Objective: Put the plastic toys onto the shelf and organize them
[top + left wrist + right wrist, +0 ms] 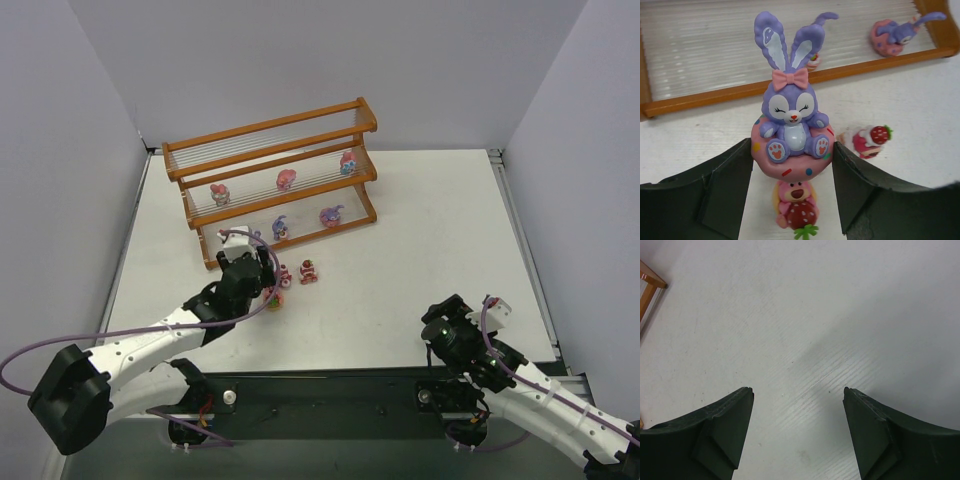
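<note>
My left hand [792, 159] is clamped on the donut base of the purple bunny [791, 112], which stands upright with its ears up, just above the strawberry bear [796, 207]. The shelf [850, 71] lies straight ahead, its lowest tier close, with free rods left of the purple toy [895, 32] already there. My right hand [797, 395] gapes wide, holding nothing, over the white counter [850, 310], well away from the shelf.
</note>
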Controlling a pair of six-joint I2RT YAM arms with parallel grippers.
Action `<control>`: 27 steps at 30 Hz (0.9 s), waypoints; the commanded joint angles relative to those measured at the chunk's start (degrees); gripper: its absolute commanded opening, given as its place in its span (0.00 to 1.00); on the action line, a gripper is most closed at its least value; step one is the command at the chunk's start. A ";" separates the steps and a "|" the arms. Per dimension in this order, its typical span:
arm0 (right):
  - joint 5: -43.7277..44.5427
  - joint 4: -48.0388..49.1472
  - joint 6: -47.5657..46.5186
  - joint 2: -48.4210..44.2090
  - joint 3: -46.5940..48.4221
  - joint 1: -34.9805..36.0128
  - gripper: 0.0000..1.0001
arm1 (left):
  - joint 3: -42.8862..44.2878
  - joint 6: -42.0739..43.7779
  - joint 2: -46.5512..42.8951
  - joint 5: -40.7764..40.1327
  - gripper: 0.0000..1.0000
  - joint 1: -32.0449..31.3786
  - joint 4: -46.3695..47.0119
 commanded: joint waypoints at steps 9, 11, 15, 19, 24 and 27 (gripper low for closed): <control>2.69 -2.18 0.29 1.63 1.10 -0.40 0.74 | -7.24 -1.31 0.39 -8.03 0.00 7.45 5.39; 2.78 -2.10 0.29 1.90 1.36 -0.40 0.74 | -7.86 -0.60 0.39 -8.39 0.00 7.97 7.15; 3.22 -2.01 0.38 3.48 1.89 -0.40 0.74 | -9.44 2.21 1.36 -8.31 0.00 11.57 12.85; 3.13 -1.83 0.47 4.89 2.33 -0.40 0.74 | -9.70 3.10 4.43 -4.62 0.00 14.38 18.74; 2.96 -1.40 0.65 5.68 2.68 -0.40 0.73 | -6.99 2.92 11.28 -2.94 0.00 16.24 21.48; 2.78 -0.96 0.91 5.59 2.24 -0.31 0.73 | -5.49 0.47 12.43 -2.86 0.00 16.85 19.72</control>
